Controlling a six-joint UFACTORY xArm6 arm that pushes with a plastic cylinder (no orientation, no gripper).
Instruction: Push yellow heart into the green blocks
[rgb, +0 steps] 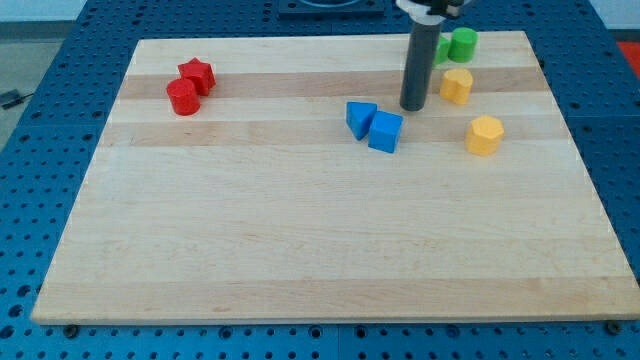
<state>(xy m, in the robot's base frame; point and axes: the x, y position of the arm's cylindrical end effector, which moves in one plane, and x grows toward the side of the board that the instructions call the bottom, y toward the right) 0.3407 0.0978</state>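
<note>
A pale wooden board (320, 240) is lying on a blue perforated bench. The rod's tip (414, 107) is resting just left of the yellow heart (457, 85), with no gripper to open or close and nothing held. The green blocks (460, 44) are sitting just above the heart. A sideways shove risks sliding it rightward past them, toward the yellow hexagonal block (484, 135).

Red star block (198, 73) and red round block (183, 97) sitting touching, view's upper left. Blue triangle block (360, 118) leaning against blue cube (385, 131). Yellow hexagon block (484, 135) resting apart, right, on wooden board (300, 250).
</note>
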